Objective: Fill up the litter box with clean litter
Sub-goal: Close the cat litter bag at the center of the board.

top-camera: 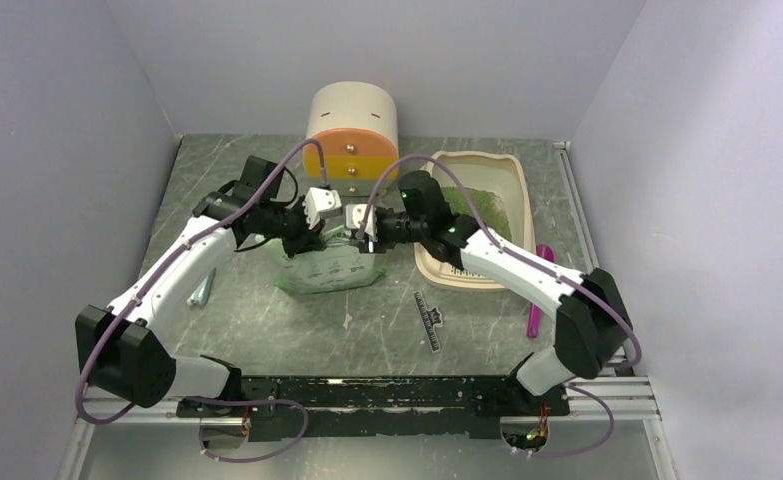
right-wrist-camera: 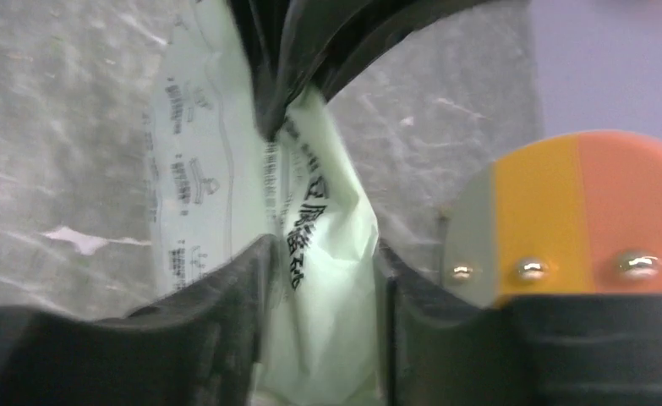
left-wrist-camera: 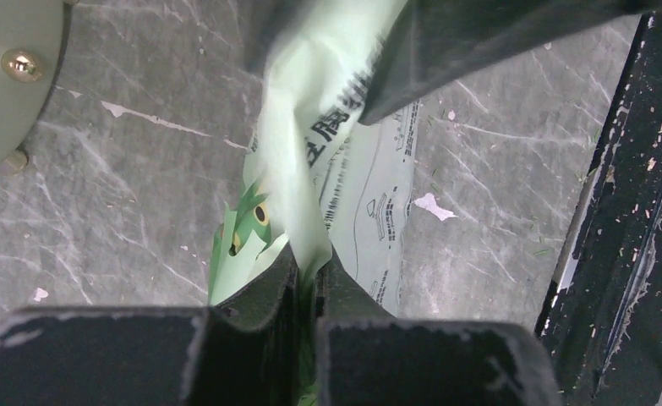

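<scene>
One crinkled pale-green plastic bag (top-camera: 329, 268), left gripper (left-wrist-camera: 305, 269) tight on its film, right gripper (right-wrist-camera: 320, 254) partly open and closing on it.

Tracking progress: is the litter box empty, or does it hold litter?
Not empty: green clean litter lies inside the litter box in the top view; how deep, cannot tell.

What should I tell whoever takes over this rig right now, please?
Left claw: shut on the bag, pinching its film.
Right claw: open, bag film between its jaws.
Litter box: far right of the table, clean litter covering part of its floor.
Bag: table centre.
Done: some litter in.
Left: probably tip in more from the bag.
</scene>
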Controlling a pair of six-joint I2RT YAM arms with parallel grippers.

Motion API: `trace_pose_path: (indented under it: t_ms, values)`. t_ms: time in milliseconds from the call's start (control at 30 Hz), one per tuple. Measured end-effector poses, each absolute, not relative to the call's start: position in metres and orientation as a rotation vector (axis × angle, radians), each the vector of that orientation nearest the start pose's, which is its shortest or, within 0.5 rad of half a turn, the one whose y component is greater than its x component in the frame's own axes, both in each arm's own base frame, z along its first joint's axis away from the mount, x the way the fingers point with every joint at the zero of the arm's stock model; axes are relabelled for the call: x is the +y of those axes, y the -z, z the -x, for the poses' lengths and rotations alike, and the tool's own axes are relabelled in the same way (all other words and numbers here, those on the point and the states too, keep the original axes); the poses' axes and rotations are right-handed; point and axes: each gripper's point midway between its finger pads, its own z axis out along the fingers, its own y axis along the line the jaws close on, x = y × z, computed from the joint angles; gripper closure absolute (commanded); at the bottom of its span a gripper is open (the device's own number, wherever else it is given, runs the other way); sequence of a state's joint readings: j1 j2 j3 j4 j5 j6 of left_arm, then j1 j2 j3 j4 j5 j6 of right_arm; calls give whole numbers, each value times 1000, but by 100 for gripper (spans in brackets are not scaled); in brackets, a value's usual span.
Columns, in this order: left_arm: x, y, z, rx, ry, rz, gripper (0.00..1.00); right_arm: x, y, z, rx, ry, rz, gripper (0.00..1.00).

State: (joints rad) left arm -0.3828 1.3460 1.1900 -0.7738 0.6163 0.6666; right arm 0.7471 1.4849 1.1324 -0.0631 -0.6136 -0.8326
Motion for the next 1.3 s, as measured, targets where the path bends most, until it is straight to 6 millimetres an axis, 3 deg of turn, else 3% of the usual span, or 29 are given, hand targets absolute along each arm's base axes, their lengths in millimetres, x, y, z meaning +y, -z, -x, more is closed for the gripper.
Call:
trace_pose_path:
  t_ms: [33, 100, 133, 167, 267, 333, 433, 600, 767, 800, 833, 867, 900, 1100, 1200, 1300]
  values:
    - [-194, -186, -271, 1921, 637, -1391, 95, 361, -215, -284, 1092, -532, 1654, 73]
    - [-192, -187, -271, 1917, 641, -1386, 95, 356, -197, -288, 1155, -546, 1683, 90]
    - [-191, -188, -272, 1914, 645, -1382, 95, 355, -196, -288, 1156, -550, 1689, 99]
    - [-191, -189, -273, 1906, 647, -1378, 95, 354, -196, -286, 1159, -566, 1692, 100]
    - [-191, -193, -272, 1882, 657, -1373, 92, 351, -198, -281, 1158, -610, 1708, 100]
    - [-191, -194, -271, 1873, 663, -1372, 72, 349, -200, -279, 1163, -646, 1712, 100]
    - [-189, -198, -271, 1854, 659, -1371, 53, 344, -198, -275, 1195, -715, 1701, 100]
    - [-189, -213, -273, 1785, 638, -1364, 49, 329, -203, -280, 1290, -849, 1596, 100]
    - [-202, -199, -272, 1783, 670, -1425, 47, 317, -205, -286, 1392, -953, 1488, 100]
    - [-204, -196, -272, 1790, 679, -1432, 48, 316, -205, -285, 1405, -965, 1478, 100]
    - [-206, -194, -272, 1792, 684, -1438, 59, 316, -205, -285, 1414, -972, 1470, 100]
    - [-207, -192, -272, 1791, 686, -1439, 79, 315, -205, -285, 1423, -983, 1462, 100]
    - [-208, -191, -272, 1789, 684, -1438, 92, 315, -205, -284, 1428, -993, 1455, 100]
    - [-209, -189, -275, 1819, 678, -1396, 95, 310, -204, -288, 1471, -1036, 1380, 100]
    - [-209, -191, -279, 1811, 682, -1379, 95, 308, -205, -294, 1521, -1030, 1323, 62]
    - [-204, -189, -283, 1836, 681, -1350, 95, 297, -219, -307, 1577, -964, 1199, 45]
